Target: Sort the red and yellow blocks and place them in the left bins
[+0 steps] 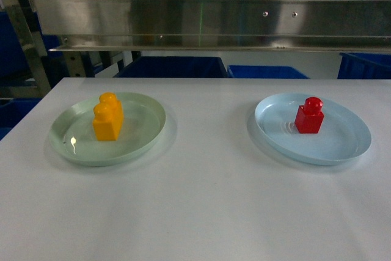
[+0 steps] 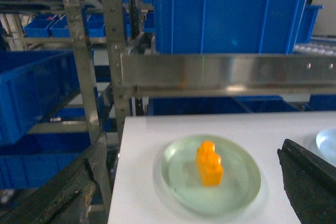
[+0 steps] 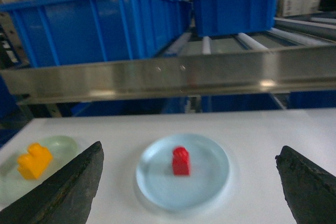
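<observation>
Two plates are sitting on the white table (image 1: 195, 212) in the head view, and each is carrying one brick. Taking the steel rail (image 1: 201, 22) across the top as the landmark, the pale green plate (image 1: 79, 151) is lying below its left half with the yellow block (image 1: 108, 117) standing upright on it, and the pale blue plate (image 1: 342, 145) is lying below its right half with the red block (image 1: 310, 116) upright near its middle. The split looks deliberate, one brick in front of each arm. Blue bins (image 1: 171, 66) are showing behind and under the rail. Neither gripper is appearing here.

Looking from the left wrist, the yellow block (image 2: 209, 162) is resting on the green plate (image 2: 178, 182) just below the rail (image 2: 220, 72), and a deep blue tub (image 2: 231, 14) is sitting on the shelf above it. The left gripper (image 2: 194, 192) is spread wide with nothing between its fingers (image 2: 310, 182), framing the plate as if lining up a pick.

Looking from the right wrist, the red block (image 3: 180, 161) is standing on the blue plate (image 3: 157, 182) below the rail (image 3: 173, 77), while the yellow one (image 3: 33, 161) is lying further left. The right gripper (image 3: 189, 182) is likewise gaping wide and empty, its fingers (image 3: 68, 187) pointing level, well short of the plate. Nothing is grasped yet, so both bricks are still waiting for the tubs (image 3: 94, 24).
</observation>
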Available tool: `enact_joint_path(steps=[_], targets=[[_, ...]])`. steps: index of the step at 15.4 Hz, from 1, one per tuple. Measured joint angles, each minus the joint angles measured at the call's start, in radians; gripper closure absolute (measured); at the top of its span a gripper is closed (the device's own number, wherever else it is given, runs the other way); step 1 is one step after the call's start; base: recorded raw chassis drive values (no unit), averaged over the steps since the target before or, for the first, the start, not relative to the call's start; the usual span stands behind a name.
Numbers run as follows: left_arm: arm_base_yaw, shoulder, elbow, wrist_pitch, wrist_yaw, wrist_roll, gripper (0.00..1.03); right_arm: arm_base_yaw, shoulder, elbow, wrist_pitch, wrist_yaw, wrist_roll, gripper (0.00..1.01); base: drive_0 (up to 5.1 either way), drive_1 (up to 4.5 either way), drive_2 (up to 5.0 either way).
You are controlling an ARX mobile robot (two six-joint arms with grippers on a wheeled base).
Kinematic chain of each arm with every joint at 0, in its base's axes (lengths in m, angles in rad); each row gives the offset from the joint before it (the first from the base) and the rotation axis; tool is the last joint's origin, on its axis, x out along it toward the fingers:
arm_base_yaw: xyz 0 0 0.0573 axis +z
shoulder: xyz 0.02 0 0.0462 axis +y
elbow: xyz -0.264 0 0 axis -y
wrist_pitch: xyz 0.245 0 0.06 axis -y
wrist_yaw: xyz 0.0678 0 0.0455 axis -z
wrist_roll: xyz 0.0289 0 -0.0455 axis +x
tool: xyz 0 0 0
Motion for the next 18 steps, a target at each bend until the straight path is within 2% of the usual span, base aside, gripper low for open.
enact_joint_path(steps=[1, 2, 3, 4, 5, 6, 8, 12, 14, 15, 16, 18], targets=[[-0.003, 0.214, 0.147, 0.071, 0.007, 0.005, 0.05, 0.011, 0.222, 0.16, 0.048, -0.036, 0.028, 0.03, 0.0, 0.0, 0.0], [-0.011, 0.439, 0.31, 0.029, 0.021, 0.007, 0.05, 0.015, 0.463, 0.325, 0.0, -0.076, 0.064, 0.03, 0.0, 0.0, 0.0], [-0.03, 0.634, 0.444, -0.072, 0.056, -0.006, 0.05, 0.014, 0.671, 0.443, 0.002, -0.078, 0.071, 0.03, 0.0, 0.0, 0.0], [-0.056, 0.851, 0.58, -0.156, 0.061, -0.027, 0.05, 0.003, 0.898, 0.566, 0.022, -0.066, 0.068, 0.03, 0.0, 0.0, 0.0], [-0.07, 1.013, 0.669, -0.156, 0.06, -0.039, 0.05, -0.02, 1.045, 0.633, 0.072, -0.07, 0.069, 0.03, 0.0, 0.0, 0.0], [-0.074, 1.09, 0.697, -0.09, 0.026, -0.042, 0.05, -0.037, 1.111, 0.652, 0.103, -0.037, 0.069, 0.03, 0.0, 0.0, 0.0], [-0.072, 1.073, 0.692, -0.051, -0.01, -0.056, 0.05, -0.058, 1.12, 0.649, 0.102, -0.026, 0.069, 0.03, 0.0, 0.0, 0.0], [-0.076, 1.047, 0.704, -0.05, -0.008, -0.057, 0.05, -0.041, 1.101, 0.655, 0.091, -0.027, 0.077, 0.03, 0.0, 0.0, 0.0], [-0.072, 1.052, 0.704, -0.05, -0.01, -0.058, 0.05, -0.003, 1.145, 0.65, 0.012, -0.059, 0.141, 0.03, 0.0, 0.0, 0.0], [-0.072, 1.051, 0.704, -0.047, -0.01, -0.057, 0.05, 0.023, 1.192, 0.66, -0.036, -0.096, 0.163, 0.03, 0.0, 0.0, 0.0], [-0.072, 1.051, 0.704, -0.048, -0.01, -0.057, 0.05, 0.048, 1.242, 0.674, -0.067, -0.117, 0.163, 0.03, 0.0, 0.0, 0.0], [-0.072, 1.051, 0.704, -0.049, -0.01, -0.057, 0.05, 0.085, 1.304, 0.735, -0.091, -0.121, 0.157, 0.03, 0.0, 0.0, 0.0]])
